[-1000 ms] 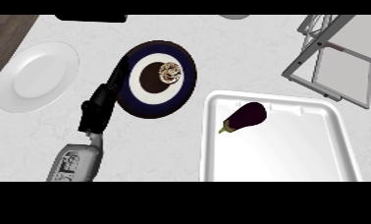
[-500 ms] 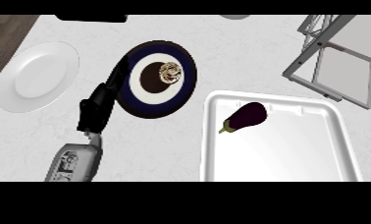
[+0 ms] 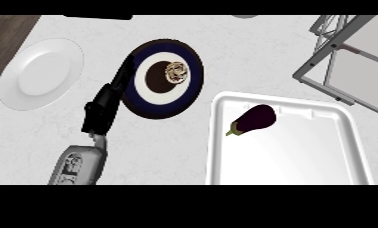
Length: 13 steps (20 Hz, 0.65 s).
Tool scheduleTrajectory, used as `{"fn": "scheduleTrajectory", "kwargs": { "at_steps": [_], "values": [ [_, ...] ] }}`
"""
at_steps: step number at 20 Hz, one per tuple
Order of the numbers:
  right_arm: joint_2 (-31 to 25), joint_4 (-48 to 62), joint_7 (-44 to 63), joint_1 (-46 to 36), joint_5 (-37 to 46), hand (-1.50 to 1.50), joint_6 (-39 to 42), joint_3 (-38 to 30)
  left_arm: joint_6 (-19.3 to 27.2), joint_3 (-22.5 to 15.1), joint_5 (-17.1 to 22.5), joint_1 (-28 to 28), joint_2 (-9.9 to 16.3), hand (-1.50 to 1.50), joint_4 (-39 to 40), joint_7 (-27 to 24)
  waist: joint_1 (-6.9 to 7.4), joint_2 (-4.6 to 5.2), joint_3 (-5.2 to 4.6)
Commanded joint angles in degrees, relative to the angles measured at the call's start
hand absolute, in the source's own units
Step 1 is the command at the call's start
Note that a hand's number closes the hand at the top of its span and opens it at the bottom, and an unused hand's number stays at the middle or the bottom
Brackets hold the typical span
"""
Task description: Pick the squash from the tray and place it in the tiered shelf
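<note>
A dark purple vegetable with a green stem (image 3: pixel 254 119), shaped like an eggplant, lies in the upper left part of the white tray (image 3: pixel 339 157) at the lower right. The grey tiered shelf (image 3: pixel 341 57) stands at the upper right, beyond the tray. My left hand (image 3: pixel 103 107) rests on the counter left of the tray, its fingers straight and stretched up along the left edge of a dark plate. It is well apart from the vegetable. My right hand does not show.
A dark blue plate (image 3: pixel 164 79) with a white ring and a small brownish item at its middle sits beside my left hand. A white plate (image 3: pixel 40 73) lies at the far left. A dark object pokes in at the top edge.
</note>
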Motion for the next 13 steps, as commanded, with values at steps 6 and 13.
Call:
{"fn": "scheduleTrajectory", "kwargs": {
  "at_steps": [6,13],
  "values": [
    [-5.68,-0.41,1.06,5.50,2.79,-1.50,5.41,2.55,-0.51,1.01,0.89,-0.78,0.56,0.00,0.03,-0.25,0.20,1.11,0.45],
    [-6.90,-1.55,-1.53,8.32,3.43,-1.50,8.05,3.01,-0.27,0.48,0.59,-0.51,0.21,0.00,-0.89,-0.17,0.59,1.33,0.90]
  ]
}}
